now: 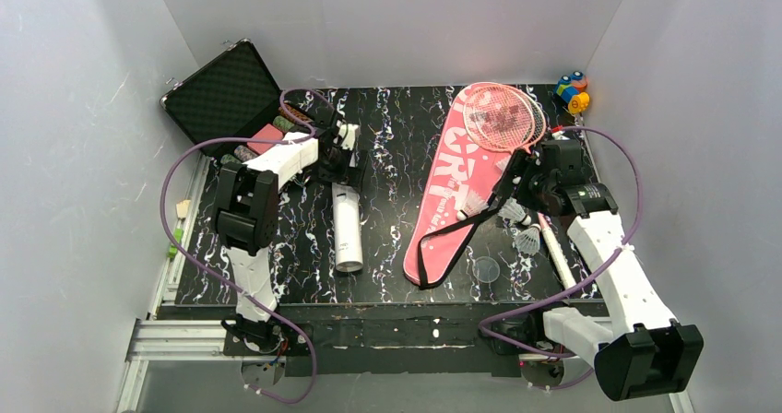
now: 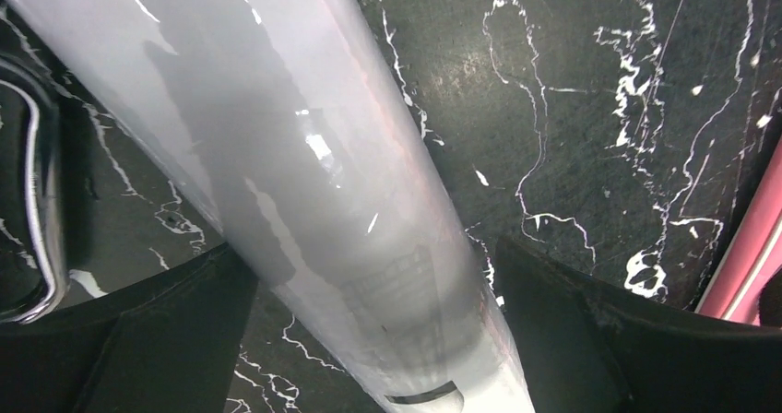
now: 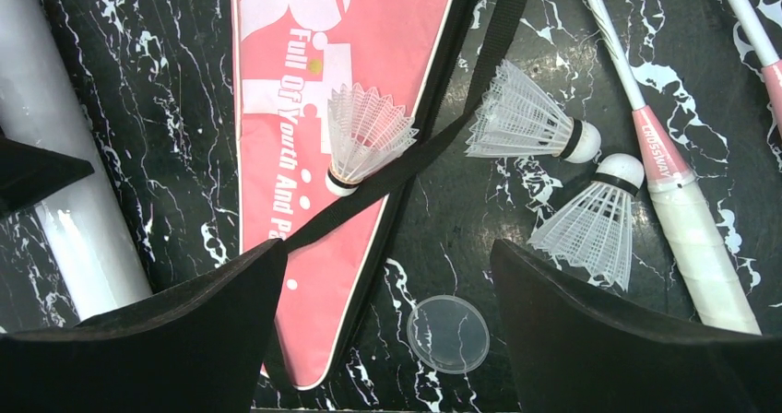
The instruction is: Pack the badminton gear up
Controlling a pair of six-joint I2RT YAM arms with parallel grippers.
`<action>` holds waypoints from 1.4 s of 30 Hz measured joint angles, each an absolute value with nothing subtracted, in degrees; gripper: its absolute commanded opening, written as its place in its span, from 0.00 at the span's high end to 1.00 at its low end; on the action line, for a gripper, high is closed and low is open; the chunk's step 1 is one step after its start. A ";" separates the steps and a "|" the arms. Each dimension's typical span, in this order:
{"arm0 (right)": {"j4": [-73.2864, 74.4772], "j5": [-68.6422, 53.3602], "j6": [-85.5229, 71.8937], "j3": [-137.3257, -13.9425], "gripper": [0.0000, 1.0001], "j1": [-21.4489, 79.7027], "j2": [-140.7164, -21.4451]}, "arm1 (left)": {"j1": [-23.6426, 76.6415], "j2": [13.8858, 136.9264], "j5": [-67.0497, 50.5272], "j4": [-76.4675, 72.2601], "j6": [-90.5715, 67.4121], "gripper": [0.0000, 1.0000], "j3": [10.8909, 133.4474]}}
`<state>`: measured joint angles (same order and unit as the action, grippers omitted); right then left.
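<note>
Packing barely started: all gear is loose on the marble table (image 1: pixel 396 146).
Pink SPORT cover (image 1: pixel 452 187) lies flat mid-table, wide end far, with its black strap (image 3: pixel 433 146) trailing off the near right side.
Two pink rackets (image 1: pixel 503 116): heads stacked on the cover's wide end, white handles (image 3: pixel 687 219) running toward the near right edge.
White tube (image 1: pixel 347 233) lies on bare table left of the cover, open end near the front edge.
My left gripper (image 2: pixel 378 279) straddles the tube's middle. Jaws are spread with a gap on both sides, nothing pinched yet.
My right gripper (image 3: pixel 387 275) hovers spread and empty over the shuttlecocks (image 3: pixel 530 123). Two are on the table beside a handle; one sits on the cover against the strap.
Clear round lid (image 3: pixel 447 333) lies flat just off the cover's near tip.

My read of the step: grab the tube. The left needs to close squarely, since a round glossy wall may roll.
The right then takes a shuttlecock by the cork, not the feathers.
Room is free between tube and cover. It's tight on the right, where handles, strap and wall crowd in. The open poker chip case (image 1: pixel 226 86) sits behind my left arm.
</note>
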<state>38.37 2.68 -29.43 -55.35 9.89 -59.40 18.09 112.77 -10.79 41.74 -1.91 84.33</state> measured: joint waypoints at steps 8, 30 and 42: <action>35.94 1.56 -29.41 -55.40 0.11 9.89 -63.37 | 19.20 112.81 -13.96 41.87 1.37 0.21 80.40; 31.11 -10.22 -26.13 -68.60 0.30 9.89 -92.16 | 26.22 88.01 -13.78 54.06 25.28 0.49 71.18; 27.73 -15.53 -25.91 -68.42 0.40 9.91 -97.30 | 28.18 72.58 -13.76 59.37 30.30 0.55 67.79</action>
<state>27.73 -15.53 -25.91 -68.42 9.91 -97.30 28.18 72.58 -13.76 59.37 30.30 67.79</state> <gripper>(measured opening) 0.650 0.649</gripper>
